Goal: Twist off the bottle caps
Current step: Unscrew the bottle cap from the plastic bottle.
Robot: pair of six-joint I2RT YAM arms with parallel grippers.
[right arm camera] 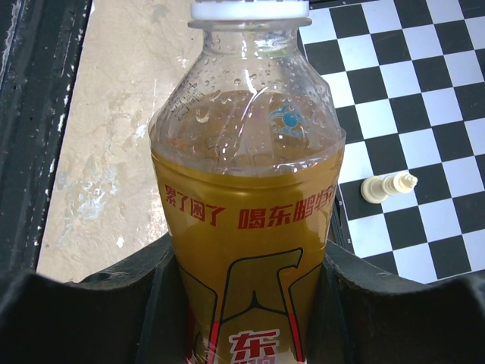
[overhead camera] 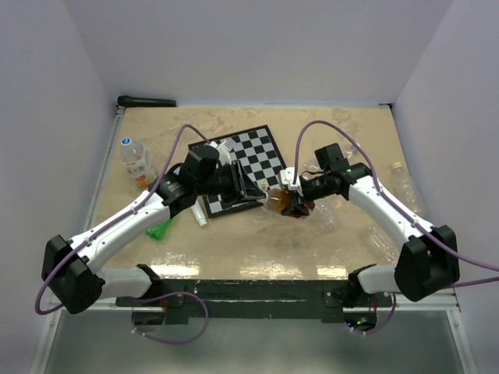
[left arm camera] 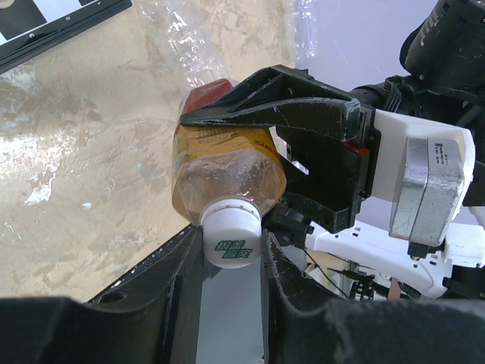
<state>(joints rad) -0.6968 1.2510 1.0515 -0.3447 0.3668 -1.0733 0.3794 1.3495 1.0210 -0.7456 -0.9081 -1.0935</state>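
my left claw (left arm camera: 232,262) is clenched on the white cap (left arm camera: 230,231). one dark finger presses on each side of its ribbed rim. the cap's flat top, printed in green, faces back toward my wrist. the cap sits right at my fingertips, seated on the neck of the bottle (left arm camera: 227,167), and i see no gap between cap and collar.

the bottle stretches straight away from the left claw's tips, with amber drink inside and an orange label round its body. my right claw (right arm camera: 250,303) grasps that body from the other end, with a finger against each side of the label, low on the bottle. from that wrist, the shoulder and the cap rise beyond my fingertips, at the far end from the grip. the two claws face each other with the bottle bridged between them, the cap at the left claw's end.

past the right claw's tips, to the right of the bottle, lies the chessboard (right arm camera: 409,114). a cream chess piece (right arm camera: 388,186) stands upright on the board, apart from the bottle. beyond the left claw's tips, farther than the held bottle, a crumpled clear bottle (left arm camera: 182,45) rests on the table (left arm camera: 76,152).
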